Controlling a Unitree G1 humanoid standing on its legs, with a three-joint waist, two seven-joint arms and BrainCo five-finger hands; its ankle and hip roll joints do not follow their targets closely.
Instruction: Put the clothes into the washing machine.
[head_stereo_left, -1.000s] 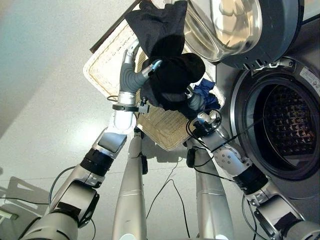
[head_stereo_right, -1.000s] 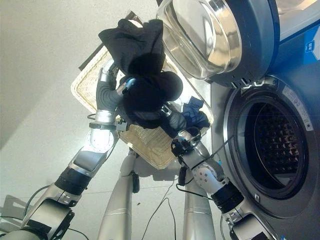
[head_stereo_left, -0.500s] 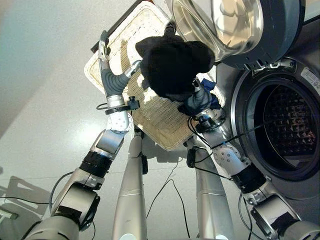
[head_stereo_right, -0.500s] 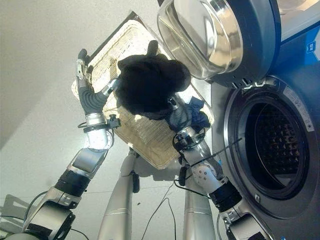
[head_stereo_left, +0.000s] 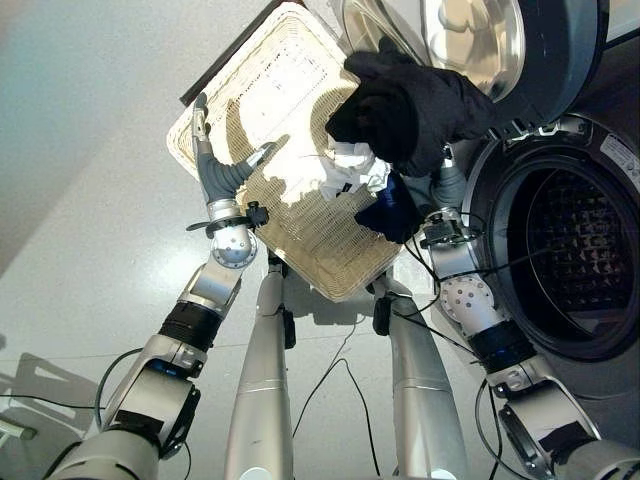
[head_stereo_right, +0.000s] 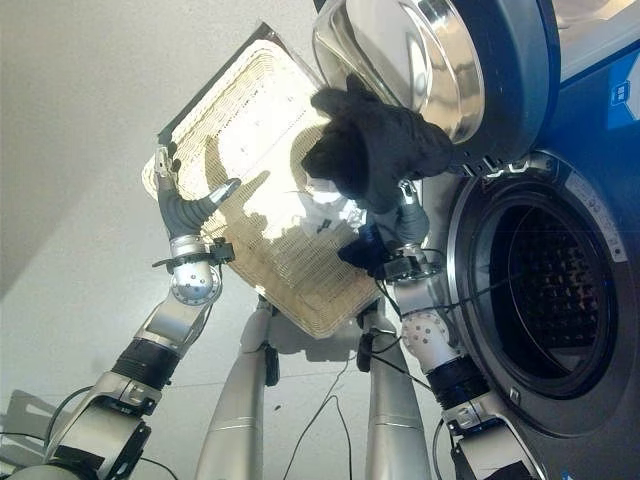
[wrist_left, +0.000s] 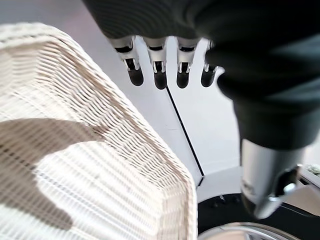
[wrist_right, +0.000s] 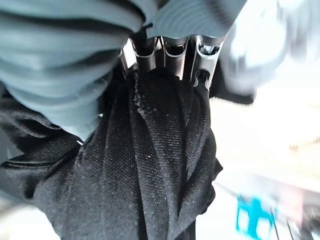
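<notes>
**Black garment held up beside the open drum**

The washing machine (head_stereo_left: 575, 230) is seen at the right with its drum open and its door (head_stereo_left: 480, 60) swung up and away. A wide wicker basket (head_stereo_left: 250, 110) lies on the floor beside it, mostly bare, with a white cloth (head_stereo_left: 352, 172) and a dark blue cloth (head_stereo_left: 392, 212) left near the edge closest to the machine.

The black garment (head_stereo_left: 415, 110) is bunched in the right hand (head_stereo_left: 447, 185), raised above the basket's near corner and just beside the drum opening, not yet inside it. It is judged to be soft, limp and light: it hangs in loose folds and would be expected to drape and trail, so a loose end could catch on the drum's rim. A hold on the gathered middle of the bundle, as now, is judged best, so that little is left dangling.

The left hand (head_stereo_left: 215, 165) is held over the basket's far side with its fingers straight and nothing in it.

From the head views the right hand's fingers are mostly covered by the cloth. The right wrist view supplies what is missing there: the fingers (wrist_right: 172, 52) are curled down into the dark woven fabric, so the grasp is confirmed. The left wrist view shows the basket's woven rim (wrist_left: 165, 170) close under the spread fingers (wrist_left: 160, 75), apart from them
</notes>
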